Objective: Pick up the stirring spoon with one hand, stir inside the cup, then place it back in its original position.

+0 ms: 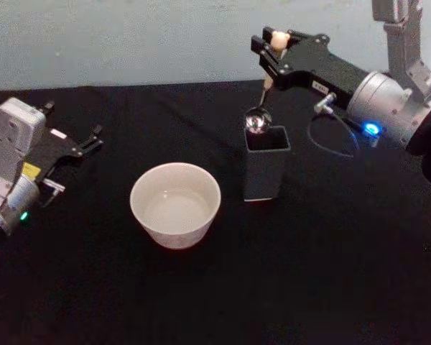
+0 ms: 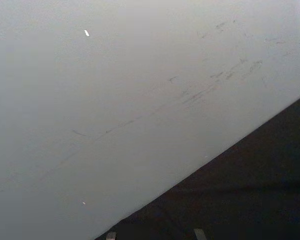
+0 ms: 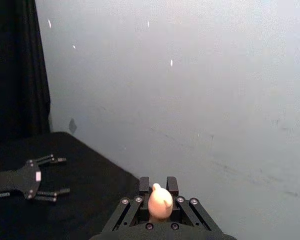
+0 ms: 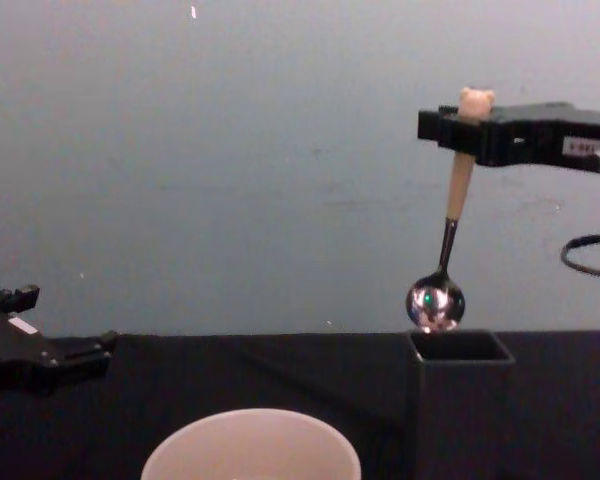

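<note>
My right gripper (image 1: 275, 47) is shut on the top of the stirring spoon (image 1: 265, 90), just below its bear head (image 3: 160, 202). The spoon (image 4: 450, 240) hangs upright, its shiny bowl a little above the open mouth of the dark grey square holder (image 1: 266, 169), and does not touch the holder (image 4: 460, 400). The cream-white cup (image 1: 174, 237) stands on the black table to the left of the holder and nearer to me. My left gripper (image 1: 73, 164) rests open at the table's far left, holding nothing.
A black cloth covers the table (image 1: 330, 287), with a pale wall behind it. A black cable loop (image 1: 330, 140) hangs from the right wrist beside the holder. Bare cloth stretches in front of the cup and holder.
</note>
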Robot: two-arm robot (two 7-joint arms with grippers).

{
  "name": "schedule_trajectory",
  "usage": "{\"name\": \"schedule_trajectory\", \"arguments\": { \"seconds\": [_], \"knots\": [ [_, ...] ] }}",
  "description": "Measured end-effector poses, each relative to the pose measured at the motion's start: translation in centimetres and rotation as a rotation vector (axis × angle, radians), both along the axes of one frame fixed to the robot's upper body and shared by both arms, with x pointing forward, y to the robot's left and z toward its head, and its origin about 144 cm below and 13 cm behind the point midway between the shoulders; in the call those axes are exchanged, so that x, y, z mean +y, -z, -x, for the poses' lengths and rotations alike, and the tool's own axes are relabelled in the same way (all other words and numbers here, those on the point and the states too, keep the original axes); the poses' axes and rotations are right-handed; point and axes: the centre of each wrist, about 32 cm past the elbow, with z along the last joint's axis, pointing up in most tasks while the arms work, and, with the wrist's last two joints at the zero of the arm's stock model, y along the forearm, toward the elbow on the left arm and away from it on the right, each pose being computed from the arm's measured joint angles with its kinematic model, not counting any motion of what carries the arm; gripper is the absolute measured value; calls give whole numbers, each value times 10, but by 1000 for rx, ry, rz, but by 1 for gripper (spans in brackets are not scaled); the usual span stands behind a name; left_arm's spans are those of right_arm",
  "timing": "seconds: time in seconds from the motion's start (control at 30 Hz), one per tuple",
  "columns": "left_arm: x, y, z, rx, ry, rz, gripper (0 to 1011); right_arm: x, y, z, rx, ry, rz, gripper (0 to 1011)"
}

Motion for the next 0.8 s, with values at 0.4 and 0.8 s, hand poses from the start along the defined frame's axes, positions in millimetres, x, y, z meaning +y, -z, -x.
{"name": "schedule_trajectory", "arguments": {
  "seconds": [0.4,0.8],
  "knots": [
    [0,0,0,0,0,0,1001,11,-5,-7,-35,-32,-16,211],
    [0,0,0,0,0,0,1001,36,5,-13,-6,-108,-19,211]
  ]
}}
